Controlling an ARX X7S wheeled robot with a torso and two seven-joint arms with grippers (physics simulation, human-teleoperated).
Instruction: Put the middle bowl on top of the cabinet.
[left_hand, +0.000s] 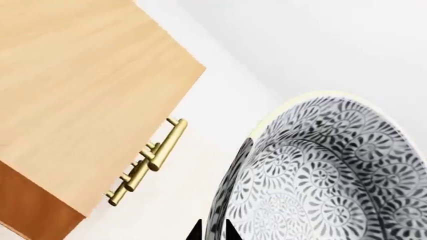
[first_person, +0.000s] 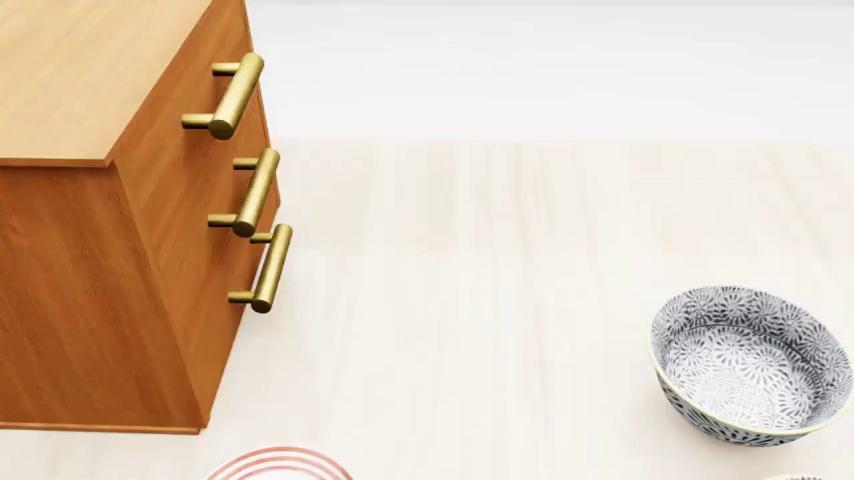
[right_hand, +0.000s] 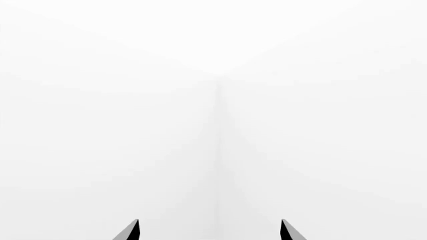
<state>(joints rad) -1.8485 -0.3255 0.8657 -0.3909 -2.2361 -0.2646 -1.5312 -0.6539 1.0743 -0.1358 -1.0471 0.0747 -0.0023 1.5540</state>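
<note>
Patterned bowl wall fills the near field of the left wrist view: the middle bowl (left_hand: 333, 175) sits directly at the left gripper (left_hand: 213, 231), whose two dark fingertips stand close together on either side of the bowl's rim edge. This reads as a pinch on the wall, with the bowl carried clear of the floor, although the contact itself is cut off by the frame edge. In that same view the cabinet (left_hand: 80, 100) lies beyond and below the bowl, its pale flat top facing the camera and its brass handles (left_hand: 150, 162) showing along one face.

The head view shows the cabinet at the left, its top at the upper corner. A second patterned bowl (first_person: 750, 362) rests upright on the pale floor (first_person: 507, 250), well apart from the cabinet. Neither arm appears in this view.

The right gripper (right_hand: 210, 231) has its fingertips spread wide and faces blank white space, holding nothing.

Judged step: transport, with the bowl lifted and not yet over the cabinet. The next move calls for carrying the bowl across above the top surface, levelling it, lowering until the base seats, then releasing.
</note>
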